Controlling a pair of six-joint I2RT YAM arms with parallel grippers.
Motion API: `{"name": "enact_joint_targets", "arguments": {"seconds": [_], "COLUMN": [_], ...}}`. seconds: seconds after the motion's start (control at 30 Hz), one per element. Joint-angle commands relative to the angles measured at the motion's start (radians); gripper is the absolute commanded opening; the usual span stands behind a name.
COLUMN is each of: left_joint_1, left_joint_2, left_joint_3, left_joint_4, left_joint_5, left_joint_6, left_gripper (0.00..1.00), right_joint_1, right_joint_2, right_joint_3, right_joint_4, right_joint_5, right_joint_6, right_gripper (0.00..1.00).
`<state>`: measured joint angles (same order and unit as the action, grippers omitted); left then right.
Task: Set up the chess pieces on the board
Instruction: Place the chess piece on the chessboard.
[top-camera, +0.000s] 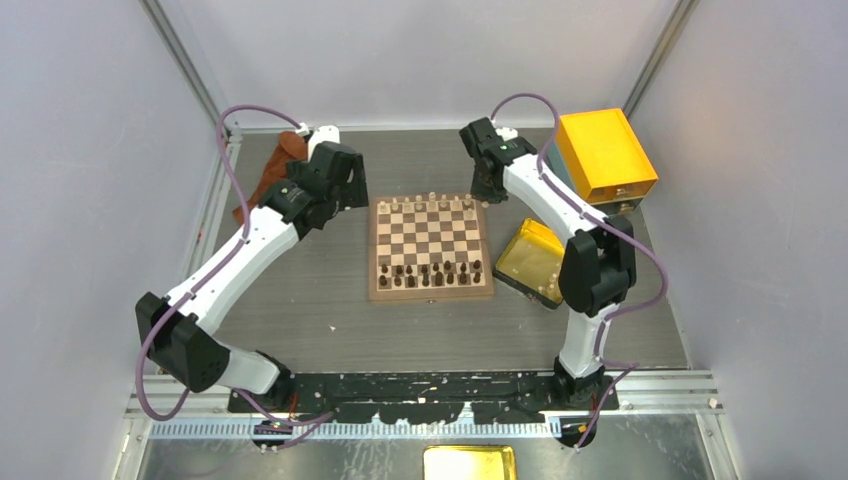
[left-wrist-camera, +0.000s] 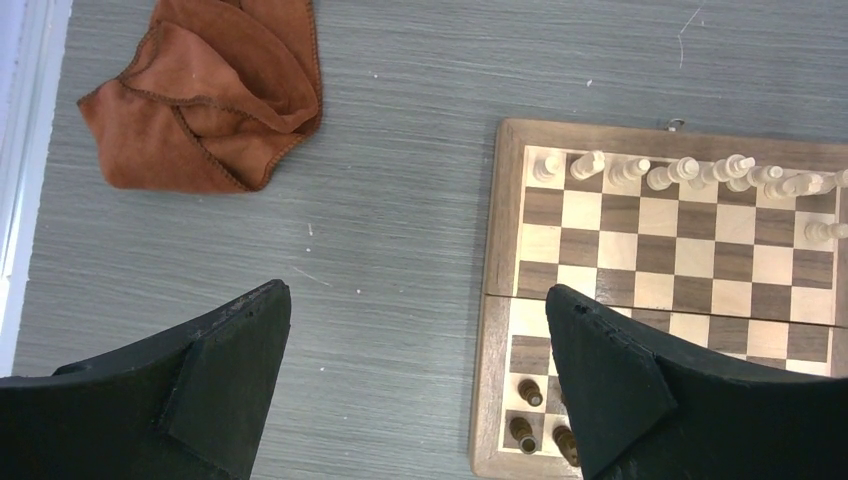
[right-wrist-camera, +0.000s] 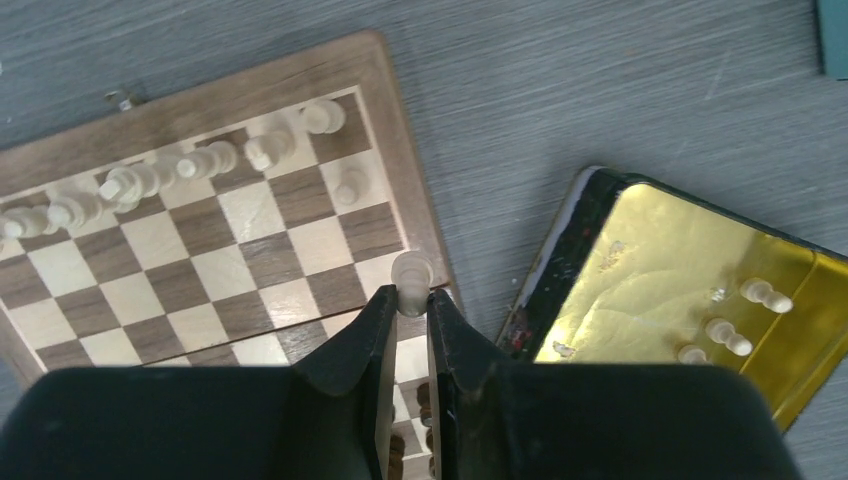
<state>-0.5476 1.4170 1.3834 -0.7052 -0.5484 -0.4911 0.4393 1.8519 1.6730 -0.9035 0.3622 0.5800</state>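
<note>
Right wrist: right gripper (right-wrist-camera: 408, 300) clamps a cream pawn (right-wrist-camera: 411, 270) over the board (right-wrist-camera: 200, 108); left gripper (left-wrist-camera: 418, 300) gapes.

Light is even, diffuse and fairly bright in all three views, falling from overhead; shadows are short and soft. Glare on the golden tray (right-wrist-camera: 640, 270), 3 o'clock in the right wrist view. Overhead view coarse: chess pieces (top-camera: 430, 205) poorly resolved. Left wrist view sharp on the table (left-wrist-camera: 400, 200).
</note>
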Motion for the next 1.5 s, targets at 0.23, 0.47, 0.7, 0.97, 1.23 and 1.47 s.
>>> {"name": "enact_joint_targets", "arguments": {"seconds": [0.23, 0.47, 0.7, 0.97, 1.23, 1.47], "left_joint_1": [-0.003, -0.004, -0.005, -0.005, -0.005, -0.004], "left_joint_2": [-0.061, -0.063, -0.061, -0.055, -0.046, -0.040], "left_joint_3": [-0.012, -0.012, -0.014, -0.013, -0.015, -0.018], "left_joint_4": [0.062, 0.065, 0.067, 0.071, 0.076, 0.082], "left_joint_5": [-0.007, -0.004, -0.002, -0.004, -0.002, 0.002], "left_joint_6": [0.011, 0.011, 0.013, 0.016, 0.020, 0.022], "left_gripper": [0.99, 0.99, 0.99, 0.99, 0.99, 0.99], "right_joint_1": [0.080, 0.093, 0.092, 0.091, 0.088, 0.074], "right_joint_2": [0.109, 0.174, 0.223, 0.268, 0.281, 0.295], "right_joint_3": [0.159, 0.217, 0.237, 0.244, 0.224, 0.220], "right_joint_4": [-0.085, -0.098, -0.094, -0.072, -0.024, 0.008], "right_joint_5": [-0.047, -0.068, -0.084, -0.091, -0.103, -0.110], "right_joint_6": [-0.030, -0.038, -0.043, -0.049, -0.052, -0.057], "right_gripper": [0.01, 0.01, 0.01, 0.01, 0.01, 0.01]}}
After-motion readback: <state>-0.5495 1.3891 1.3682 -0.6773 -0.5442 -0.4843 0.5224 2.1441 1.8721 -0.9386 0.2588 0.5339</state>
